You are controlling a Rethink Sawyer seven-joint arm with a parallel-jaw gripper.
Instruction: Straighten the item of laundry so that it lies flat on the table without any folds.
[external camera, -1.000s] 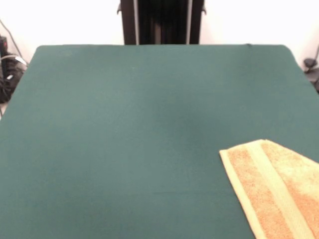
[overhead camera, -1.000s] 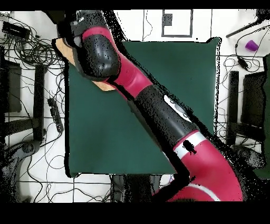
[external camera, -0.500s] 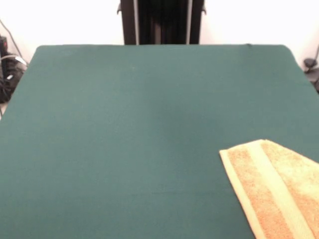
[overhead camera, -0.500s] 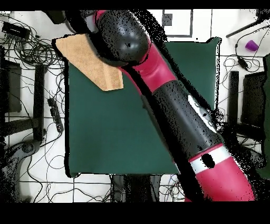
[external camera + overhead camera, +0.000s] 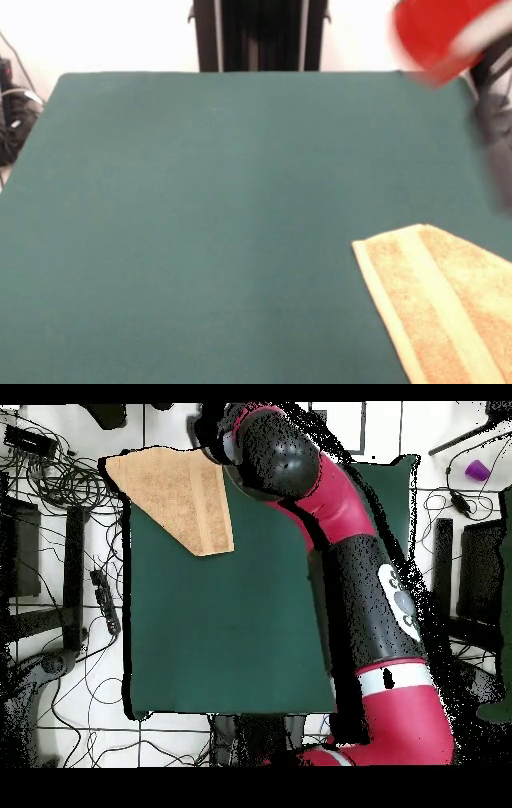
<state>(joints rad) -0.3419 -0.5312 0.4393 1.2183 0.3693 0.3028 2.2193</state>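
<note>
The orange-yellow towel lies at the near right corner of the green table, cut off by the picture's edges, with a paler woven band showing. In the overhead view the towel sits at the table's top left corner and reaches past the table's edges. It looks folded over there. The red and black arm stretches across the table, and its dark end with the gripper is beside the towel's upper right edge. A blurred red part of the arm shows at the top right of the front view.
The robot's black pedestal stands behind the table's far edge. Cables and dark boxes lie on the floor round the table. A small purple object sits on the floor at the right.
In the overhead view the arm has swung to the right off the towel, uncovering it. A red arm part has come into the front view at the top right. The towel has not moved.
</note>
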